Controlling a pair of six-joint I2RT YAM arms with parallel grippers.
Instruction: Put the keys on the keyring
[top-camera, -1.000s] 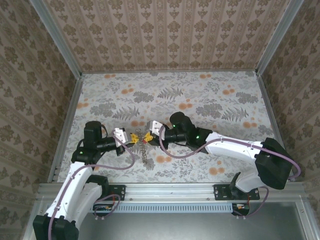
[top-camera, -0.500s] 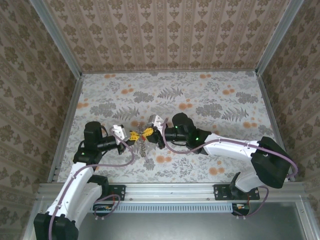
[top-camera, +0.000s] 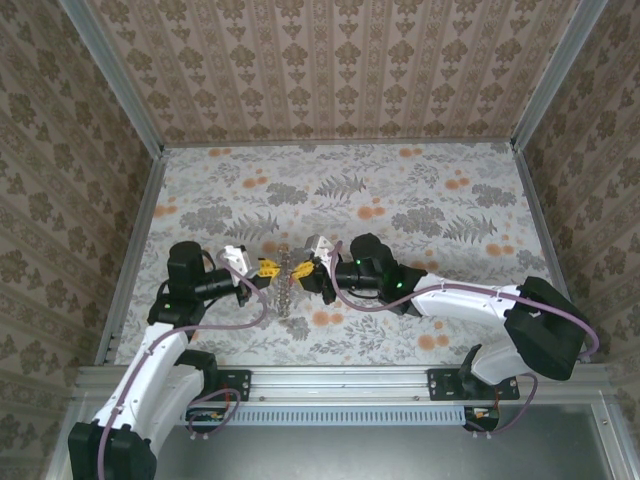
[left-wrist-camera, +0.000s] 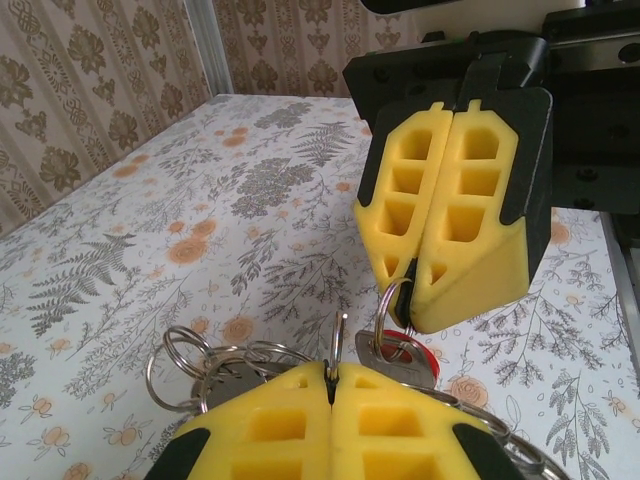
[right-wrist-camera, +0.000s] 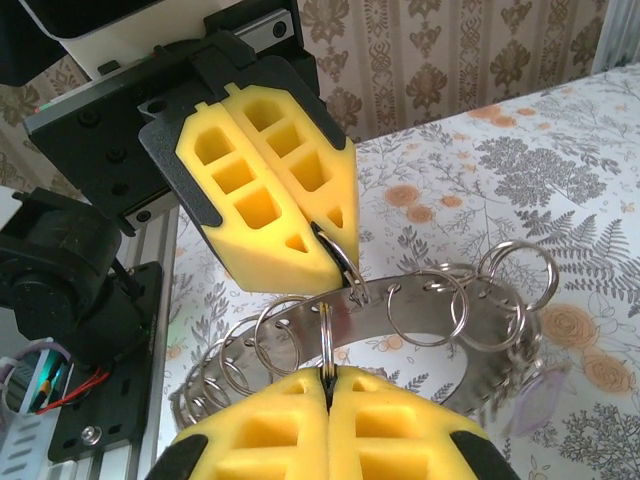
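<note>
In the top view my left gripper (top-camera: 267, 268) and right gripper (top-camera: 301, 268) meet tip to tip above the table's near middle, with a bunch of rings (top-camera: 285, 293) hanging below them. The keyring is a curved silvery metal strip (right-wrist-camera: 375, 305) carrying several split rings (right-wrist-camera: 432, 312). The left gripper (left-wrist-camera: 335, 372) (right-wrist-camera: 322, 245) is shut on one thin split ring of it. The right gripper (right-wrist-camera: 328, 372) (left-wrist-camera: 405, 285) is shut on another split ring (left-wrist-camera: 388, 305), from which hangs the key with its red head (left-wrist-camera: 428, 360).
A floral-print cloth (top-camera: 400, 200) covers the table, with patterned walls on three sides. Aluminium rails (top-camera: 133, 250) run along the left and right edges and the front (top-camera: 340, 378). Purple cables loop off both arms near the grippers.
The right arm's wrist has turned a little. Both grippers stay shut and tip to tip, the ring bunch still hanging.
</note>
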